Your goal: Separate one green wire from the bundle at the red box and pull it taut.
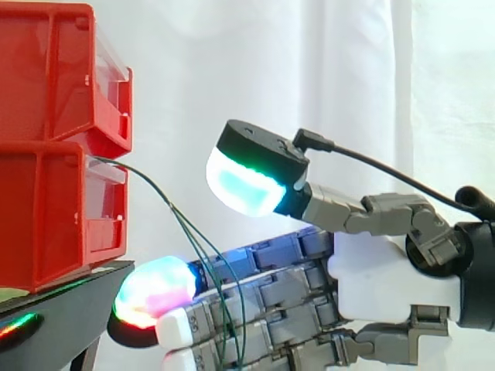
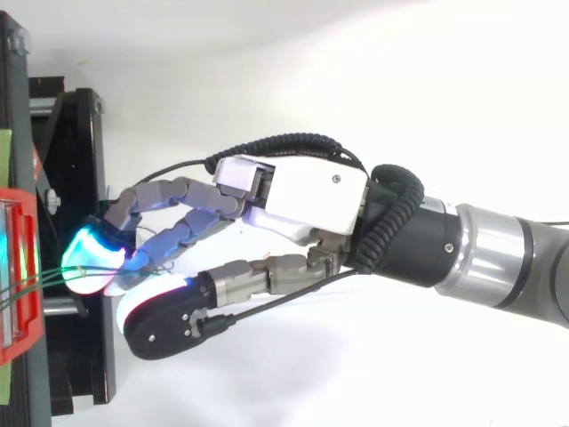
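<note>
Hand (image 1: 371, 270) behind green wires (image 1: 166, 202), beside red bins (image 1: 54, 209)

No legible text, nos. or signs. Tiny marks on the hand (image 1: 371, 278) are too small to read; green label (image 2: 4, 160) on black stand (image 2: 89, 356) is unreadable.

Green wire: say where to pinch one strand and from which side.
Probably on the hanging stretch below the bend, where the green wires fan apart, clear of the red bin. Come level from the side view's right, where the hand is: the strands hang steeply, with gaps between them.
</note>
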Robot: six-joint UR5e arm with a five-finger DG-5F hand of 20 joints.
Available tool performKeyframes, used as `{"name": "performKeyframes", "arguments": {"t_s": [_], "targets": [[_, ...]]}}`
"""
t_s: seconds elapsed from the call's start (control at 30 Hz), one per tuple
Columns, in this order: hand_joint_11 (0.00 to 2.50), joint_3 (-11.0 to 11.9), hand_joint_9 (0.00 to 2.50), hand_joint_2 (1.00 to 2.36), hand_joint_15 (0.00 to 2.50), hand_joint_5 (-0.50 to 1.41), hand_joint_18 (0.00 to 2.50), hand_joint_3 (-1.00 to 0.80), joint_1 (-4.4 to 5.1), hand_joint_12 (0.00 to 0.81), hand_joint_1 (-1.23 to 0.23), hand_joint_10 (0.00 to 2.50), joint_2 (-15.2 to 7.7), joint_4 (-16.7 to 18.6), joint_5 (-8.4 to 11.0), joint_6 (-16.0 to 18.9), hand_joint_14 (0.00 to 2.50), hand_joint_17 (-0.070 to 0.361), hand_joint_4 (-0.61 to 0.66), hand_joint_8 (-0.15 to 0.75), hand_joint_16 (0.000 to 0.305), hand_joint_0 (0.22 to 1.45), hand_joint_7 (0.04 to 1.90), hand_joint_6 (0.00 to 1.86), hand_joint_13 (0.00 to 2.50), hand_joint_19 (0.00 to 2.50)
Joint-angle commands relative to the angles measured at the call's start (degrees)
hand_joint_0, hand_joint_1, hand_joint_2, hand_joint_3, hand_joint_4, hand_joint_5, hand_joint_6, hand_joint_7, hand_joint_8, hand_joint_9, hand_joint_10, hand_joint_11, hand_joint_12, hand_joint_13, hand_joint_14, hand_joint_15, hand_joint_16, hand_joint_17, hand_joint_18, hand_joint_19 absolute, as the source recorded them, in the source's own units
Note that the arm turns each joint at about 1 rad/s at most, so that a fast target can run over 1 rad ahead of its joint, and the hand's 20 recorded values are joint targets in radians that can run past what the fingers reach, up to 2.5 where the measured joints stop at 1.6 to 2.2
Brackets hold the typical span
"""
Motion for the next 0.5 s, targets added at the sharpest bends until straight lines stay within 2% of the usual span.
{"name": "performKeyframes", "arguments": {"t_s": [0.0, 0.17, 0.3, 0.47], "targets": [[0.22, 1.4, 0.85, 1.00, 0.21, -0.15, 0.71, -0.47, 0.01, 0.259, -0.55, 0.01, 0.2, -1.2, -0.04, 0.0, 0.01, 0.086, 0.32, 0.294, 0.038, 0.58, 0.85, 0.50, 0.79, 0.33], [0.23, 3.6, 0.85, 1.00, 0.22, -0.14, 0.71, -0.45, 0.36, 0.256, -0.56, 0.01, 0.5, -7.7, -0.04, 0.2, 0.01, 0.085, 0.32, 0.292, 0.038, 0.59, 0.92, 0.50, 0.79, 0.32], [0.25, 4.2, 0.85, 1.00, 0.22, -0.14, 0.71, -0.45, 0.54, 0.257, -0.57, 0.01, 0.5, -11.4, -0.13, 0.3, 0.01, 0.086, 0.32, 0.293, 0.038, 0.60, 0.96, 0.50, 0.79, 0.33], [0.25, 4.1, 0.85, 1.00, 0.23, -0.13, 0.71, -0.44, 0.54, 0.258, -0.57, 0.01, 0.5, -12.3, -0.13, 0.4, 0.01, 0.086, 0.32, 0.292, 0.038, 0.60, 0.99, 0.50, 0.79, 0.33]]}}
